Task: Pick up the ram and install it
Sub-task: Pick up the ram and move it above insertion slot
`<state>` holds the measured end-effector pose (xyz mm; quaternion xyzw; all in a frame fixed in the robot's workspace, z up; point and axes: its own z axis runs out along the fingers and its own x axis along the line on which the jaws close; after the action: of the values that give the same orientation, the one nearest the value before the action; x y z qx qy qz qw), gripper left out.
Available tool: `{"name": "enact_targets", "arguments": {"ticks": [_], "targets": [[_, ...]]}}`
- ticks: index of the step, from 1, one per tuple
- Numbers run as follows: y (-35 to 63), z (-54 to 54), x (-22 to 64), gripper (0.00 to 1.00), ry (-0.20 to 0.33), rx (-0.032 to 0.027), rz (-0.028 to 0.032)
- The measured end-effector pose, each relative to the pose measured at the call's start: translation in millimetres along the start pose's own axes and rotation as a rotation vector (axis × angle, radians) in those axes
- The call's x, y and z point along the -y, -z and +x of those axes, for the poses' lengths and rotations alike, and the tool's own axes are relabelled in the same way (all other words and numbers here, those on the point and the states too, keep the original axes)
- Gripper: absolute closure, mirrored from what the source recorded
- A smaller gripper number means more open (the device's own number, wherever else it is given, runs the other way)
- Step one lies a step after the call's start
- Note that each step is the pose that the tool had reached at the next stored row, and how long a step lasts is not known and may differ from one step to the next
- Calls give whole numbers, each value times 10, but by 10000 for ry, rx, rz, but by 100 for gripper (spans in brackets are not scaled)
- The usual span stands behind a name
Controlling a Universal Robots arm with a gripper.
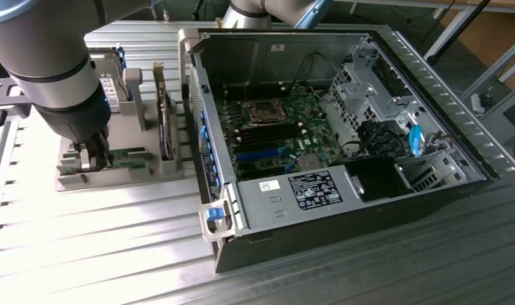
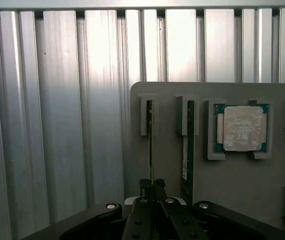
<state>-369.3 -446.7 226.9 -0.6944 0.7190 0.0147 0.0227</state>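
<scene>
Pincer: the gripper (image 2: 152, 190) has its two fingers (image 2: 144, 187) pressed together on the thin upper edge of the ram (image 2: 150, 135); I judge this a real pinch, not an empty closing.
Ram, place: it stands on edge in a slot of the gray holder (image 2: 232, 185), the stick slot farthest from the CPU chip (image 2: 242, 127).
Ram, axis: its long side runs along the holder slot, parallel to the second stick (image 2: 186, 150), and across the direction in which the fingers close.
Ram from pincer: directly under it, between the fingertips; the second stick is just beside, apart from the fingers.
Arm pose: the arm (image 1: 54, 82) comes down steeply over the holder, wrist turned downward.
Case: the open computer case (image 1: 325, 127) stands beside the holder, on the exterior view's right of it.
Lifting: the ram seems not yet out of its slot.
</scene>
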Motion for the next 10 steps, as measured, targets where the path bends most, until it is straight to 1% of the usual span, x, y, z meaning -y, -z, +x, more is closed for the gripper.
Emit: {"name": "enact_targets", "arguments": {"ticks": [3, 10], "targets": [[57, -3, 1, 89, 0, -1, -1], [116, -6, 1, 89, 0, 0, 0]]}}
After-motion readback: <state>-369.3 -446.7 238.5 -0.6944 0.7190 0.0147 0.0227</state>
